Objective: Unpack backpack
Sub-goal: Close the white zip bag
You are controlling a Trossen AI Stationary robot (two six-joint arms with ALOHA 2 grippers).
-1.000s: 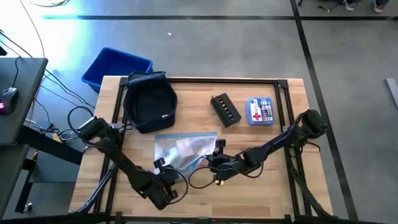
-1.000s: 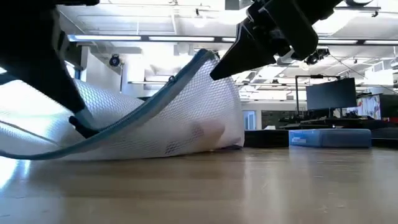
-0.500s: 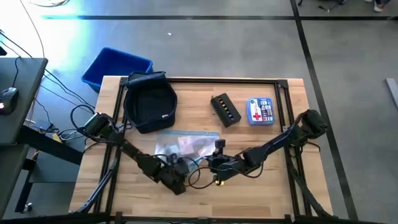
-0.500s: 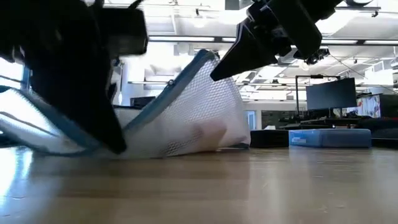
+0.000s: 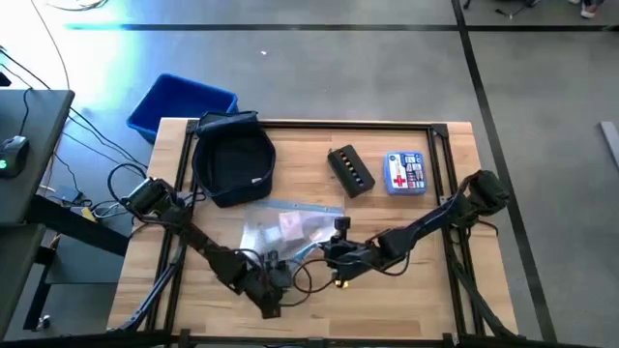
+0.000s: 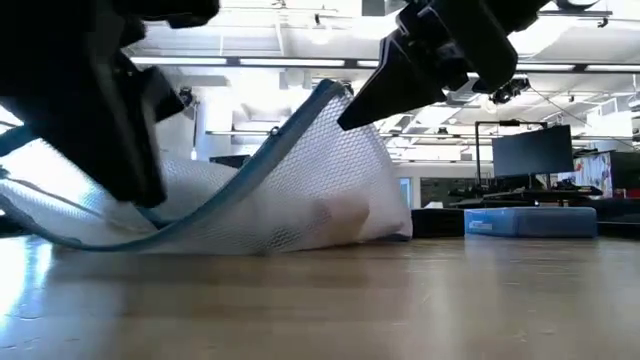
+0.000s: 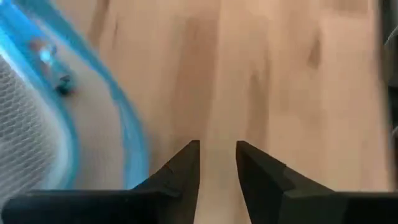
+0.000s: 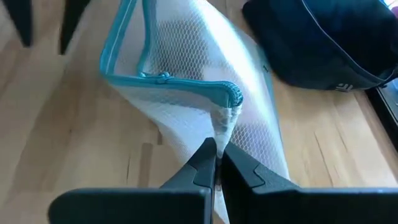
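Note:
The dark navy backpack (image 5: 232, 159) lies open at the table's far left, resting on its back; it also shows in the right wrist view (image 8: 329, 43). Near the table's middle lies a clear mesh pouch (image 5: 285, 227) with a light blue zipper edge (image 6: 230, 190). My right gripper (image 5: 324, 253) is shut on one raised corner of the pouch. My left gripper (image 5: 269, 290) stands open over bare wood (image 7: 217, 163), just beside the pouch's blue edge (image 7: 118, 112), with nothing between its fingers. My right gripper pinches the pouch's corner at the zipper's end (image 8: 225, 118) between its two fingers. The fingers come slanting from the table's right and near side. That corner (image 6: 335, 95) is held up off the table, while the pouch's lower part (image 6: 300, 235) lies on the wood.
A black box (image 5: 350, 171) and a blue first aid kit (image 5: 406, 174) lie at the far right. A bright blue bin (image 5: 179, 101) stands on the floor beyond the far left corner. Bare wood shows along the near edge (image 5: 387, 304).
My left gripper has gone toward the table's right, close up to the pouch's near edge, then drawn back a little toward the near edge. The pouch has turned slightly on the table. My right gripper has kept the raised corner still.

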